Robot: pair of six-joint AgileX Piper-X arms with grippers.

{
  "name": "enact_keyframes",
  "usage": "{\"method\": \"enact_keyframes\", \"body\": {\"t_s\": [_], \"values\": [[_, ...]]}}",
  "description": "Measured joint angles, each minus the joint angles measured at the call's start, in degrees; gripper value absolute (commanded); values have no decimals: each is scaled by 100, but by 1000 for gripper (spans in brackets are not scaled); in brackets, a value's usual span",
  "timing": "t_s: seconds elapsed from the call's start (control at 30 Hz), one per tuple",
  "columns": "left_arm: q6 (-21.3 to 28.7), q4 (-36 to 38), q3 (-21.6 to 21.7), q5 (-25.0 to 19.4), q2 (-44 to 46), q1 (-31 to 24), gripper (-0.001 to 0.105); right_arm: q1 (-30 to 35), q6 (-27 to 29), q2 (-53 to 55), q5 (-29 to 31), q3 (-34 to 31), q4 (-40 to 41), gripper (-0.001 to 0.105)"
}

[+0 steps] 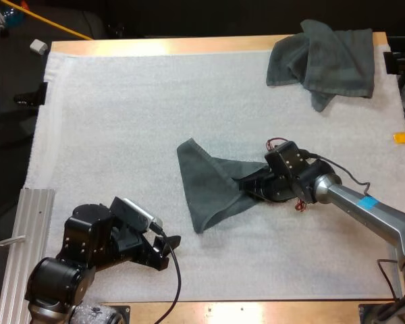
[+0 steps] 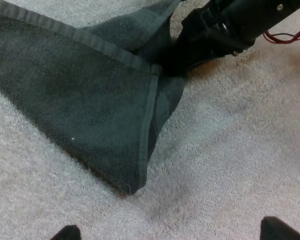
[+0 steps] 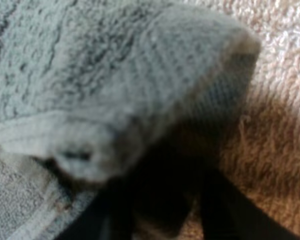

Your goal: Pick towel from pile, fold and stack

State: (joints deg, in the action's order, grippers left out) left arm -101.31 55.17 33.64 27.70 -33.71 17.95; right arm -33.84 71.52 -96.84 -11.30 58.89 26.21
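Observation:
A dark grey-green towel [image 1: 208, 183] lies partly spread in the middle of the white mat, one corner pointing at the front edge. My right gripper [image 1: 248, 185] is shut on the towel's bunched right end, low on the mat. In the right wrist view the gathered towel [image 3: 125, 75] sits between the dark fingers [image 3: 107, 217]. My left gripper [image 1: 170, 244] rests open near the front edge, short of the towel's near corner [image 2: 132, 187]. Its fingertips [image 2: 65, 233] stand wide apart, with nothing between them. A crumpled towel pile [image 1: 324, 59] sits at the far right corner.
A ribbed metal rail [image 1: 27, 243] lies along the table's left side beside my left arm. The mat [image 1: 121, 121] stretches bare to the left and behind the spread towel. The right arm's body [image 2: 230, 25] shows past the towel in the left wrist view.

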Motion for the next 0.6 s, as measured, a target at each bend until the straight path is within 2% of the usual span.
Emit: {"method": "enact_keyframes", "body": {"t_s": [0.03, 0.07, 0.1, 0.3, 0.43, 0.53, 0.6], "values": [[0, 0, 0, 0, 0, 0, 68, 0, -34, -13, 0, 0, -18, 18], [0, 0, 0, 0, 0, 0, 68, 0, -79, -26, -7, 0, -32, 2], [0, 0, 0, 0, 0, 0, 68, 0, -77, -26, -7, 0, -32, 0], [0, 0, 0, 0, 0, 0, 67, 0, 96, 513, 224, 112, 88, 0], [0, 0, 0, 0, 0, 0, 68, 0, 569, 1362, 710, 772, 208, 0], [0, 12, 0, 0, -13, 0, 67, 0, 977, 1783, 892, 1450, 852, 0], [1, 12, 0, 0, -13, 0, 68, -1, 1049, 1807, 903, 1495, 1072, 0]]}}
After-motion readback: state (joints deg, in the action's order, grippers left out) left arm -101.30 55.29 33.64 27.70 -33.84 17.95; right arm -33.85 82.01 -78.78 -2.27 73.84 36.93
